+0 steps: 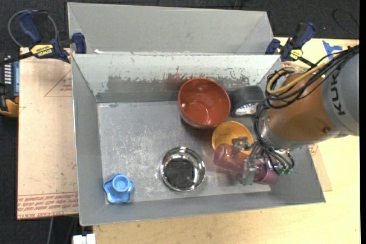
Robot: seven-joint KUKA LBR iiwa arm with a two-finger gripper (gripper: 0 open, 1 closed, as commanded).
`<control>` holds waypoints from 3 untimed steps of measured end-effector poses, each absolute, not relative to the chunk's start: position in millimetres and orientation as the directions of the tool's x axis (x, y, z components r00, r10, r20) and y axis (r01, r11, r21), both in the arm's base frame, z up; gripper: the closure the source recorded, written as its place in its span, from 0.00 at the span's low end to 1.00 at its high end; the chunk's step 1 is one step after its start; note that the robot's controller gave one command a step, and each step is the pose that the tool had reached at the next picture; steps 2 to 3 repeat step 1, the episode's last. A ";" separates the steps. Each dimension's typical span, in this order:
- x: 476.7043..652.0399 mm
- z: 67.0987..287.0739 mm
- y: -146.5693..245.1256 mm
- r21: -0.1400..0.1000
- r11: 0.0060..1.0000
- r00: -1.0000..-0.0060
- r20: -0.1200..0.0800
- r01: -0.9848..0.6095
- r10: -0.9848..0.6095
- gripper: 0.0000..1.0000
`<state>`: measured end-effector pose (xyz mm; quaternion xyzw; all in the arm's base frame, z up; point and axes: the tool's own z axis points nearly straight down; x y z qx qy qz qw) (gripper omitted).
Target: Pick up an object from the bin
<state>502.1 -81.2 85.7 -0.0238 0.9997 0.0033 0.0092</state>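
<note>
In the camera view the two-finger gripper [251, 171] is low in the near right part of the grey metal bin [131, 128]. It sits at the end of the arm, whose orange cover [300, 120] and looped cables [286, 82] come in from the right.

Straight under the gripper lies a translucent pink plastic cup [227, 158], tipped onto its side along the bin floor. One end of the cup shows on the view's left of the gripper and the other end just past it on the right, so the gripper crosses the cup's middle. Whether the gripper is released, clenched or grasping the cup cannot be told, because the wrist and its wiring cover that spot. It is also unclear whether it touches the cup or hangs just above it.

Just behind the gripper, toward the far wall, sits an orange-yellow plastic bowl [230, 133]. It stands upright, its near edge meets the pink cup, and its right side is hidden by the wrist. Farther behind the gripper and to the left stands a larger red-orange round bowl [203, 104], close to the far wall and just beside the yellow one. Behind the gripper, to the right of the red bowl, a dark round thing with a pale patch [247, 100] is half covered by the arm, and its kind is unclear.

Left of the gripper, near the cup but apart from it, rests a shiny steel round bowl [182, 170], open side up. Well apart from the gripper, far to its left in the near corner, lies a small blue flower-shaped plastic piece [118, 188]
</note>
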 end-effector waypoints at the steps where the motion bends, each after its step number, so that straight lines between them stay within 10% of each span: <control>1: 501.1 311.3 -67.4 0.004 0.999 -0.999 -0.024 -0.042 -0.042 1.00; 3: 501.1 311.3 -67.4 0.004 0.999 -0.999 -0.024 -0.042 -0.042 1.00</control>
